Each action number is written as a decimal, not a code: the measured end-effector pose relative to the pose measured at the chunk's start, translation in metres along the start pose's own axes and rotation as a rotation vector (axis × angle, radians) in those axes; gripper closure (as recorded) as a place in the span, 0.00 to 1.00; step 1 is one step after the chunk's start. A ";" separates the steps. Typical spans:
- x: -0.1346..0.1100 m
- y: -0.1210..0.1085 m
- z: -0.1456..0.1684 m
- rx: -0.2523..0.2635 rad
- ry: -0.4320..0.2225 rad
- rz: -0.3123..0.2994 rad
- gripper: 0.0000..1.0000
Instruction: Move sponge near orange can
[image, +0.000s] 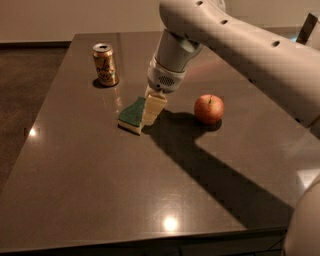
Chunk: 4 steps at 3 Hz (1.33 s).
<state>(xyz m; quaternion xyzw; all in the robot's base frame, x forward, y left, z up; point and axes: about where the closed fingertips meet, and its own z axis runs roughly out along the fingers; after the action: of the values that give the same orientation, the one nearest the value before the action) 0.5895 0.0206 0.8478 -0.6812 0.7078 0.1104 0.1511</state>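
Sponge (132, 114) lies on the dark surface (100, 190), green scouring side up and pale foam showing along its near edge, a little in front of and to the right of the orange can (105, 64), with bare surface between the two. The can stands upright near the far left part of the surface. The gripper (152, 111) is down at the sponge's right edge, touching it, its pale tip reaching almost to the surface. Whether it has a hold on the sponge or merely rests against its side, I cannot tell, since the sponge and the wrist hide the contact. A red-yellow apple (209, 109) sits well to the right, apart from both and out of the path.

The step in hand looks like the grasp. The next move calls for a short travel left and away from the camera, toward the can, stopping beside it without knocking it over.
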 end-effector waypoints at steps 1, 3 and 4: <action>-0.004 -0.005 -0.005 0.004 0.001 -0.003 0.64; -0.018 -0.053 -0.037 0.096 -0.038 0.080 1.00; -0.022 -0.076 -0.044 0.127 -0.072 0.137 1.00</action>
<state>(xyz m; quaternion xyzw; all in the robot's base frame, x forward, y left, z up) 0.6636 0.0219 0.9003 -0.6159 0.7523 0.1000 0.2115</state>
